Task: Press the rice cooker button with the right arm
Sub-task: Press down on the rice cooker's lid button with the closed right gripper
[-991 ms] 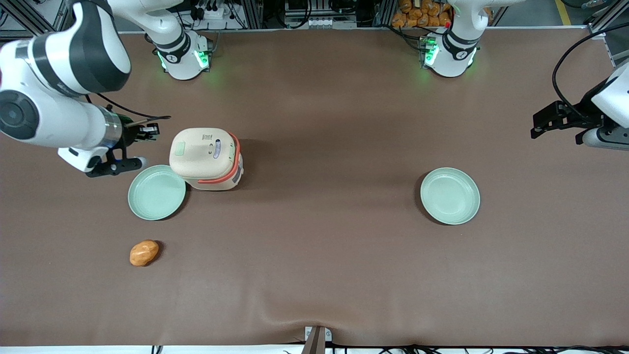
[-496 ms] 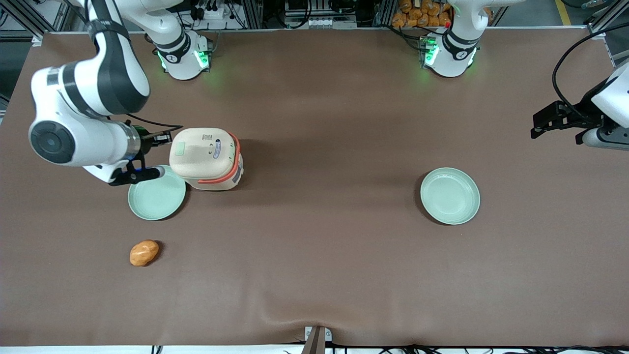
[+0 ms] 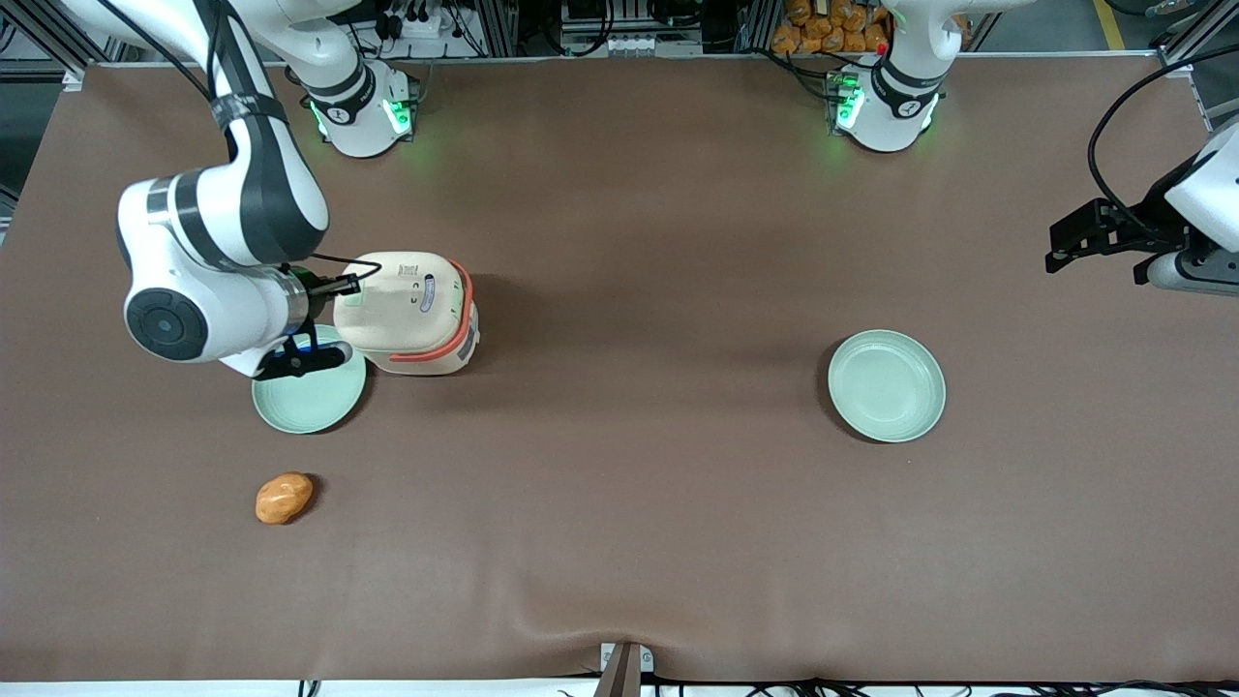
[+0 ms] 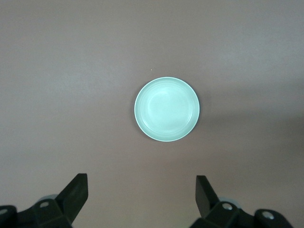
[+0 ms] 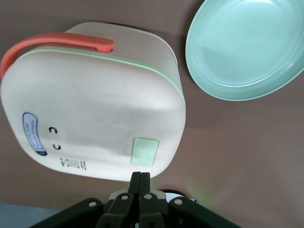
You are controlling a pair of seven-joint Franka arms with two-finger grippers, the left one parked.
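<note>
Button (image 5: 144, 151) is that pale green patch on the cream lid of the rice cooker (image 3: 407, 312), which sits toward the working arm's end of the table, just beside a green plate (image 3: 308, 391). Gripper (image 5: 140, 182) hangs just short of the lid's edge next to it, fingers pinched together, holding nothing. Looks like the final approach, so I'd guess it needs a small slide over the patch, then a straight push down.

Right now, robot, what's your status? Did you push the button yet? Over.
Gripper shut, fingers together, at the rice cooker lid's edge. Button just ahead, not yet touched. Nothing between them; green plate sits beside the cooker.
</note>
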